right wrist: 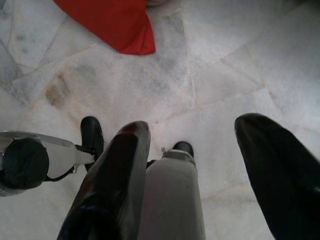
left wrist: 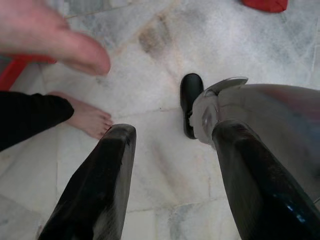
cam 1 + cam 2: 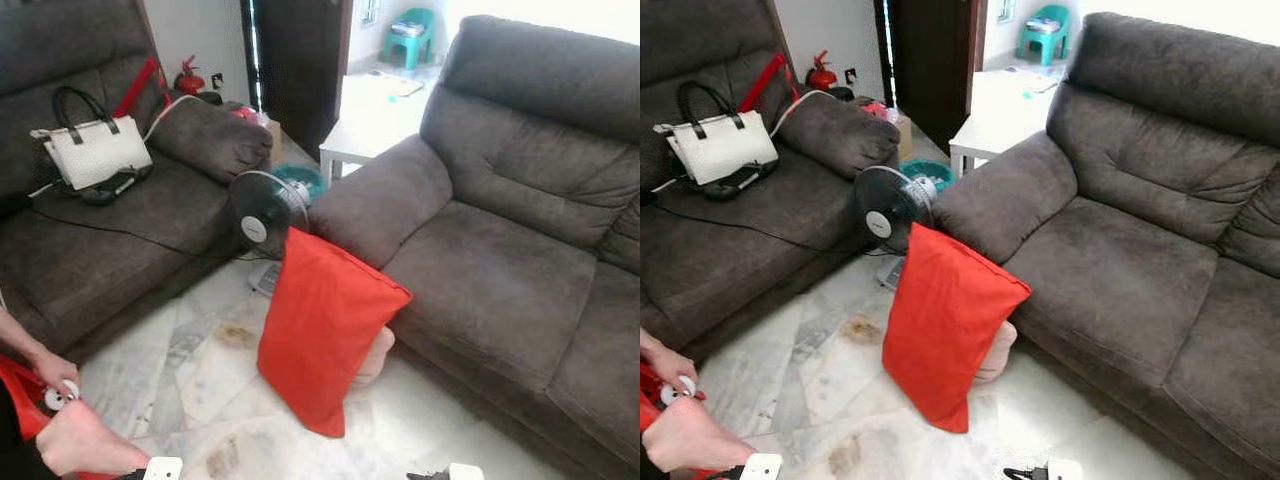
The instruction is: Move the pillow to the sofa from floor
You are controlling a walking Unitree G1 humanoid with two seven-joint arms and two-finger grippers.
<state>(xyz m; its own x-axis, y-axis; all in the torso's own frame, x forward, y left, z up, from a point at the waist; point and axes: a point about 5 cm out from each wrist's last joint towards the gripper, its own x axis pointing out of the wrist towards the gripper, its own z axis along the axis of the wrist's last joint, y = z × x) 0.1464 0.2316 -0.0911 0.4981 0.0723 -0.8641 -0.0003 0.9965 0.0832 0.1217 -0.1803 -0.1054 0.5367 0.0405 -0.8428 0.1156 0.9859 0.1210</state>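
A large dark grey fabric sofa [image 3: 500,270] filled the right of the room, its broad seat cushion bare. Against the front of that sofa, just below its padded armrest, a red rectangular fabric pillow [image 3: 322,328] stood on the pale marble floor [image 3: 200,390], its long axis upright and tilted, top corner leaning toward the sofa, bottom corner touching the floor. A small black desk fan [image 3: 265,208] stood just behind the pillow, beside the armrest. The pillow lay ahead of both arms and apart from them, seemingly closer to the right one. The right gripper [image 1: 200,170] hung high over the floor in front of the sofa, fingers spread wide and empty, the pillow's red corner beyond them. The left gripper [image 2: 175,180] hung likewise, wide and empty, farther from the sofa, near a person's bare foot [image 2: 90,117].
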